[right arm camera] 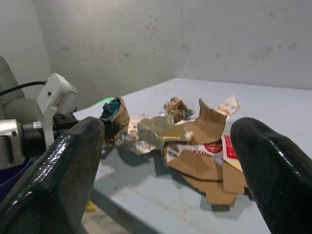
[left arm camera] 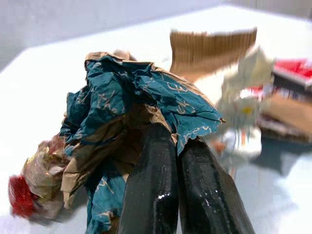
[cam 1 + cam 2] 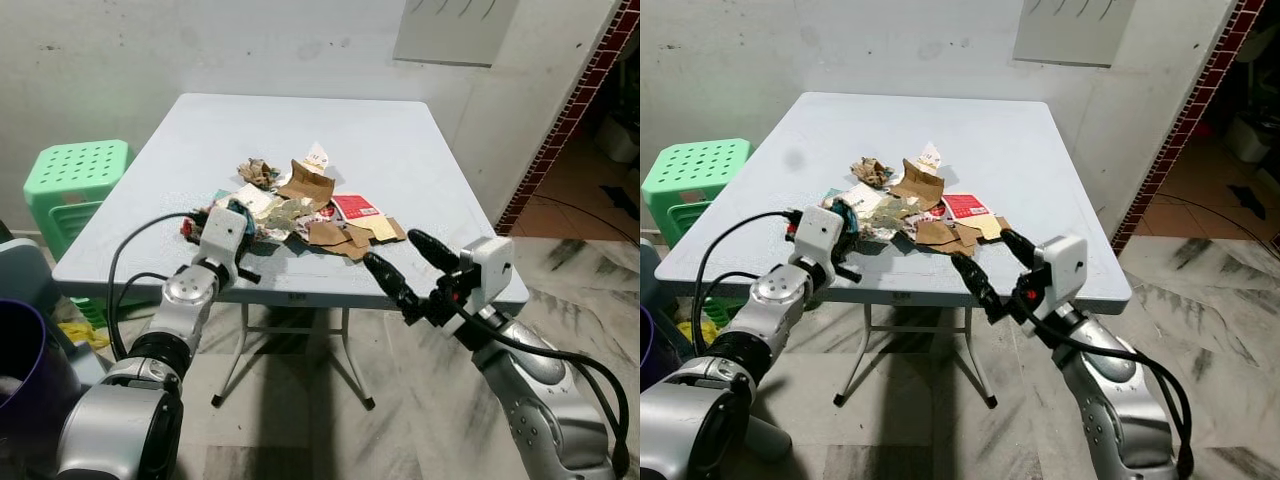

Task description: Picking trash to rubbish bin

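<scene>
A pile of trash [image 3: 322, 218] lies near the front edge of the pale blue table [image 3: 300, 130]: torn brown cardboard, a red-and-white packet [image 3: 355, 208] and crumpled wrappers. At the pile's left end my left gripper [image 3: 238, 214] is shut on a crumpled teal wrapper [image 2: 141, 95], whose paper bunches over the two black fingers [image 2: 151, 185]. My right gripper [image 3: 392, 249] is open, held off the table's front edge just right of the pile with nothing between its fingers [image 1: 63, 170]. From the right wrist, the pile [image 1: 195, 141] lies ahead.
A dark purple bin [image 3: 25, 360] stands on the floor at my lower left, beside a green plastic stool [image 3: 75, 180]. The table backs onto a white wall, and a brick-edged doorway [image 3: 570, 110] opens at the right. Marble floor lies under the folding table legs.
</scene>
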You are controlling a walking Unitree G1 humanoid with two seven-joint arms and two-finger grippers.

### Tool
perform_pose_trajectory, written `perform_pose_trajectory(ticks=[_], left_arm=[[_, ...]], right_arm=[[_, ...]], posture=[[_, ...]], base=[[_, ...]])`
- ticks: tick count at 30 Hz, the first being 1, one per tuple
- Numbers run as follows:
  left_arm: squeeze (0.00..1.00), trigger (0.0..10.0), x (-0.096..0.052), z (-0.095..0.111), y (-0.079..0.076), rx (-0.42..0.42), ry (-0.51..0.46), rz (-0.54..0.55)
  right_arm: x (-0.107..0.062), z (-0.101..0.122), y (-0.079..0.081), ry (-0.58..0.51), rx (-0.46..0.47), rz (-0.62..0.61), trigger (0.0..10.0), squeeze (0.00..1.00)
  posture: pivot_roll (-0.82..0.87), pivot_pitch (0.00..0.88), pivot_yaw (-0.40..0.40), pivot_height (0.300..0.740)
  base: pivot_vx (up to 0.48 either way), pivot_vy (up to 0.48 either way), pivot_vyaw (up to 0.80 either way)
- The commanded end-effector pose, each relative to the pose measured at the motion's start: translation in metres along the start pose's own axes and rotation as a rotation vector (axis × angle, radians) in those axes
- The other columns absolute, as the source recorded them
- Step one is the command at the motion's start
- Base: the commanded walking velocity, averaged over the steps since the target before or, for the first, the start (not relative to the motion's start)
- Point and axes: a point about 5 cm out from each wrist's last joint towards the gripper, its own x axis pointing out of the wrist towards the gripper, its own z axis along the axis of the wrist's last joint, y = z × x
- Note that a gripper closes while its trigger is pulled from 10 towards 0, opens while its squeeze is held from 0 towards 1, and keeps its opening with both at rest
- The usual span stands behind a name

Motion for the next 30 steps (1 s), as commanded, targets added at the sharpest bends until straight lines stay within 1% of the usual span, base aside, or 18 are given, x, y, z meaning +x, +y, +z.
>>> perform_pose_trajectory(ticks=[1,3,4,5,6,7,8,9,11,12,15,18,21,25,28,30], left_arm=[[0.00,0.0,-0.001,0.007,0.005,-0.014,-0.046,0.010],[0.00,0.0,-0.002,0.012,0.007,-0.031,-0.079,0.014],[0.00,0.0,-0.002,0.014,0.008,-0.029,-0.087,0.018],[0.00,0.0,-0.002,0.017,0.010,-0.050,-0.101,0.031],[0.00,0.0,-0.002,0.017,0.010,-0.050,-0.101,0.031],[0.00,3.4,-0.002,0.020,0.012,-0.071,-0.115,0.038],[0.00,10.0,-0.002,0.021,0.013,-0.082,-0.121,0.046],[0.00,10.0,-0.003,0.022,0.014,-0.089,-0.125,0.051],[0.00,10.0,-0.004,0.024,0.015,-0.140,-0.141,0.051],[0.00,10.0,-0.006,0.023,0.016,-0.184,-0.152,0.061],[0.00,10.0,-0.010,0.015,0.018,-0.243,-0.126,0.078],[0.00,10.0,-0.015,0.008,0.018,-0.277,-0.119,0.090],[0.00,10.0,-0.020,0.008,0.016,-0.280,-0.132,0.090],[0.00,10.0,-0.021,0.011,0.016,-0.291,-0.151,0.085],[0.00,10.0,-0.022,0.018,0.016,-0.257,-0.183,0.069],[0.00,10.0,-0.023,0.027,0.017,-0.251,-0.225,0.045]], right_arm=[[0.001,0.001,-0.005,-0.014,0.002,-0.018,10.0,0.00],[0.003,0.003,-0.007,-0.029,0.004,-0.022,10.0,0.00],[0.003,0.003,-0.007,-0.032,0.000,-0.027,10.0,0.00],[0.005,0.004,-0.009,-0.042,-0.002,-0.038,10.0,0.00],[0.005,0.004,-0.009,-0.042,-0.002,-0.038,10.0,0.00],[0.006,0.006,-0.011,-0.053,-0.002,-0.049,10.0,0.00],[0.007,0.006,-0.013,-0.059,-0.001,-0.059,10.0,0.00],[0.007,0.006,-0.014,-0.063,0.000,-0.067,10.0,0.00],[0.009,0.007,-0.017,-0.077,-0.006,-0.093,10.0,0.00],[0.010,0.008,-0.021,-0.092,-0.009,-0.120,10.0,0.00],[0.010,0.008,-0.027,-0.107,-0.011,-0.169,10.0,0.00],[0.010,0.007,-0.031,-0.115,-0.018,-0.201,10.0,0.00],[0.009,0.005,-0.034,-0.117,-0.034,-0.236,10.0,0.00],[0.009,0.005,-0.037,-0.128,-0.049,-0.261,10.0,0.00],[0.010,0.007,-0.039,-0.144,-0.053,-0.274,10.0,0.00],[0.011,0.011,-0.039,-0.166,-0.059,-0.274,10.0,0.00]], posture=[[-0.07,0.000,-0.024,0.740],[-0.06,0.000,-0.030,0.740],[-0.06,0.000,-0.032,0.740],[-0.05,0.000,-0.035,0.740],[-0.05,0.000,-0.035,0.740],[-0.05,0.000,-0.033,0.740],[-0.05,0.000,-0.036,0.740],[-0.04,0.000,-0.038,0.740],[-0.04,0.000,-0.039,0.740],[-0.04,0.000,-0.040,0.740],[-0.03,0.000,-0.041,0.740],[-0.03,0.000,-0.043,0.740],[-0.02,0.000,-0.046,0.740],[-0.02,0.000,-0.046,0.740],[-0.02,0.000,-0.046,0.740],[-0.02,0.000,-0.045,0.740]], base=[[0.000,0.000,0.00],[0.000,0.000,0.00],[0.000,0.000,0.00],[0.000,0.000,0.00],[0.000,0.000,0.00],[0.000,0.000,0.00],[0.000,0.000,0.00],[0.000,0.000,0.00],[0.000,0.000,0.00],[0.000,0.000,0.00],[0.000,0.000,0.00],[0.000,0.000,0.00],[0.000,0.000,0.00],[0.000,0.000,0.00],[0.000,0.000,0.00],[0.000,0.000,0.00]])
